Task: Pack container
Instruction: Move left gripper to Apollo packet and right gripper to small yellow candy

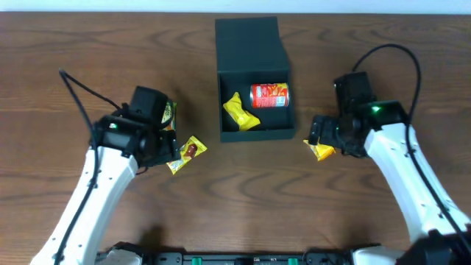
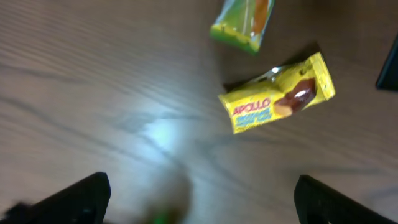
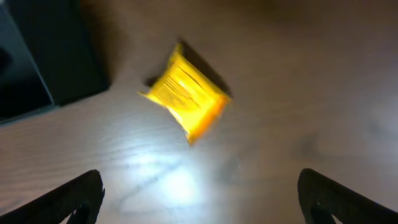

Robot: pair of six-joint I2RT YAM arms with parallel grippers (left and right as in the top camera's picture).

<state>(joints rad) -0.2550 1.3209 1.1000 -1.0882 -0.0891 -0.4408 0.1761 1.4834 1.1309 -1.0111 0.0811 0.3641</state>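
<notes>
The container (image 1: 254,44) is a dark teal-green box standing open at the table's far middle. Inside it lie a yellow packet (image 1: 241,112) and a red chip can (image 1: 269,95). My left gripper (image 1: 163,143) is open and empty, just left of a yellow Apollo packet (image 1: 188,153). In the left wrist view that Apollo packet (image 2: 277,101) lies ahead of the gripper (image 2: 202,208), with a green packet (image 2: 244,23) beyond. My right gripper (image 1: 318,134) is open and empty over an orange-yellow packet (image 1: 322,152). That orange-yellow packet (image 3: 186,99) lies ahead of the right gripper (image 3: 202,202), apart from both fingers.
The green packet (image 1: 169,112) lies partly under the left wrist. The container's dark wall (image 3: 43,56) stands left of the right gripper, and its corner (image 2: 388,68) shows at the right edge of the left wrist view. All of it rests on a brown wooden table (image 1: 235,199).
</notes>
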